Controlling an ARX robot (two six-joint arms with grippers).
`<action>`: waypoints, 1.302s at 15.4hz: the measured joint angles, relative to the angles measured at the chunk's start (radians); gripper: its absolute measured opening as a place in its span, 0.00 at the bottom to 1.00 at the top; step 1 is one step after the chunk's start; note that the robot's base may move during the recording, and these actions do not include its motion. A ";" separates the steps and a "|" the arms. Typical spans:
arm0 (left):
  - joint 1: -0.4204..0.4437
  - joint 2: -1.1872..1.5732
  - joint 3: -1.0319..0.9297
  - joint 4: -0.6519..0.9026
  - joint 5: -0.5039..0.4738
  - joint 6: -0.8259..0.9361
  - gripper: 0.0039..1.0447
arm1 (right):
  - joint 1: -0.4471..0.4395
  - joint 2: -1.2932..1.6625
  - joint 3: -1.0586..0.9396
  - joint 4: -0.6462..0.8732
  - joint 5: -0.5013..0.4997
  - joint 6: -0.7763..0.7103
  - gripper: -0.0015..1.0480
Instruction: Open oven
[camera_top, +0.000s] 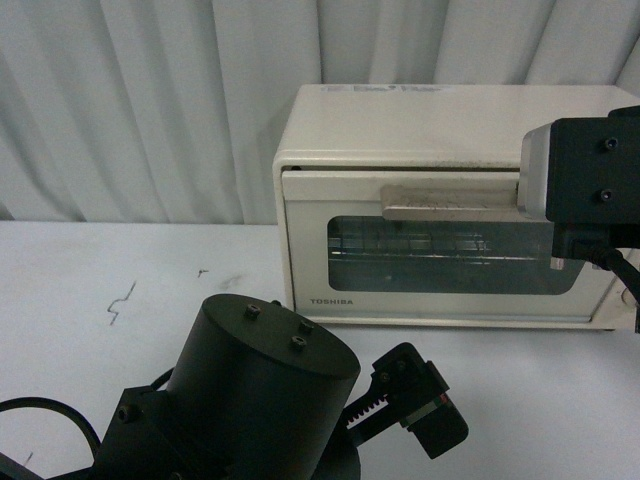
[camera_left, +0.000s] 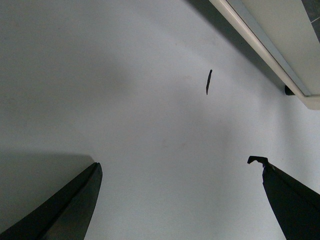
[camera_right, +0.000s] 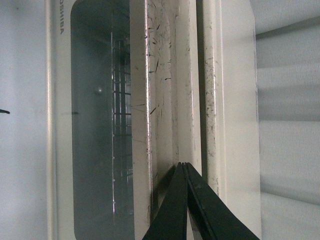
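Left gripper (camera_left: 176, 162) jaws spread, right gripper (camera_right: 183, 165) closed at handle (camera_top: 450, 200); oven (camera_top: 400, 120) crosswise, facing robot

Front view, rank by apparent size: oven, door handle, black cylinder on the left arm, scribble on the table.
1. oven, largest, though partly cut off by the frame edge.
2. black cylinder; it looks big because it is nearest the camera.
3. door handle.
4. scribble, smallest.
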 joint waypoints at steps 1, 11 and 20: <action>0.000 0.000 0.000 0.000 0.000 0.000 0.94 | 0.000 -0.008 -0.007 0.000 -0.002 0.008 0.02; 0.000 0.000 0.000 0.000 0.000 0.000 0.94 | 0.019 -0.087 -0.097 -0.025 -0.016 0.177 0.02; 0.000 0.000 0.000 0.000 0.000 0.000 0.94 | -0.016 -0.049 0.009 -0.062 -0.027 0.128 0.02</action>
